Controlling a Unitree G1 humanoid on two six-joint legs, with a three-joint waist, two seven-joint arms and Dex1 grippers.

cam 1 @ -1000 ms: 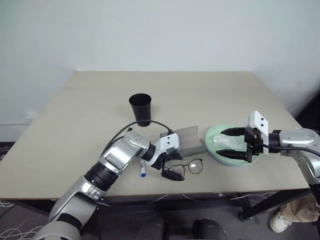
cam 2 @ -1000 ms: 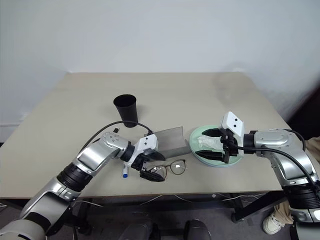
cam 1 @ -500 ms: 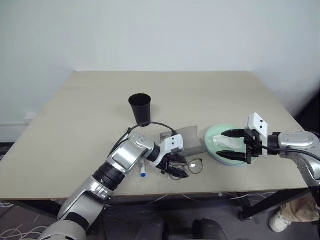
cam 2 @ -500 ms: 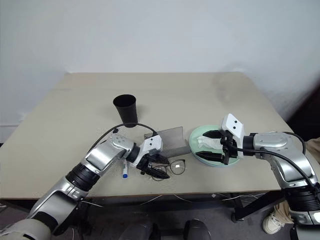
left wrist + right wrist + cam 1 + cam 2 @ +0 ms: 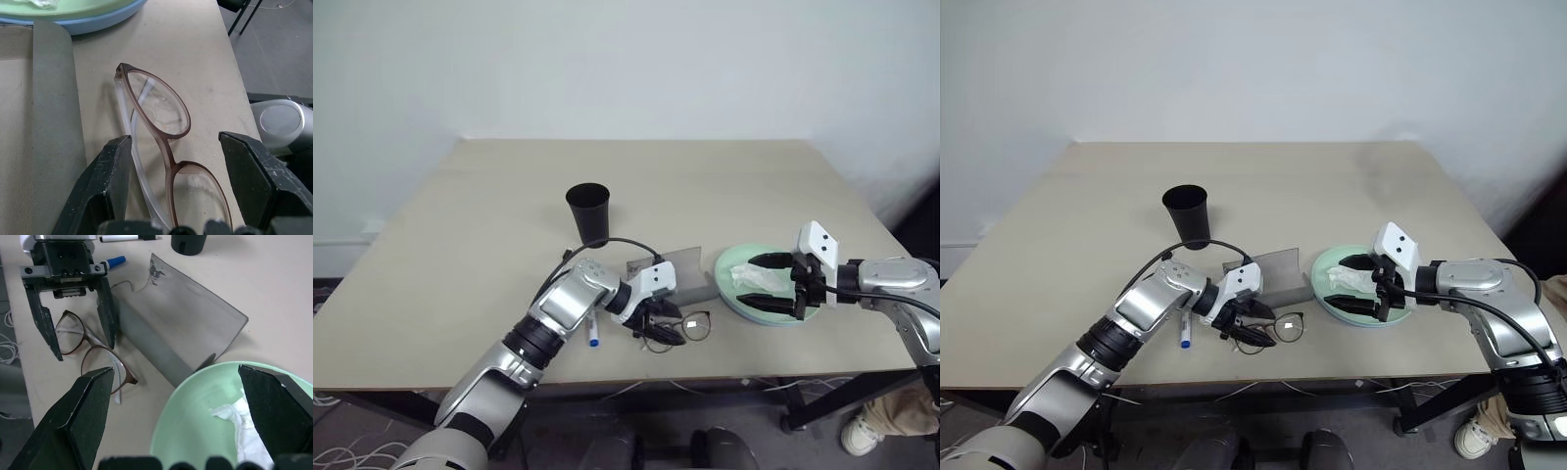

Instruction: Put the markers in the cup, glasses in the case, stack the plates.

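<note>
Left gripper [image 5: 171, 196] is down at the front edge of the bench [image 5: 460, 245], its two black fingers [image 5: 110, 181] spread apart and straddling the glasses [image 5: 156, 127]. One finger stands on each side of the frame's bridge, and neither pad is pressed onto the frame, so nothing is clamped. The glasses lie flat on the bench, lenses up, just in front of the grey case [image 5: 186, 328].

The case sits open near the middle of the front edge, its lid raised towards the back. There is a dark smudge at one corner of the lid, but I can't make it out as writing.

Right gripper [image 5: 181, 416] hangs with its fingers wide apart over the mint green plate [image 5: 195, 411], gripping nothing. That green plate sits on top of the light blue plate [image 5: 98, 22], whose rim peeks out beneath it, towards the front right corner of the bench. A crumpled white tissue [image 5: 244, 431] lies in the green plate.

The blue-capped marker [image 5: 592, 333] lies at the front edge, beside the left arm, and its print is too small to read. The black-capped marker [image 5: 124, 238] lies near it. The black cup [image 5: 589, 213] stands upright behind them, towards the centre of the bench, well apart from the plates.
</note>
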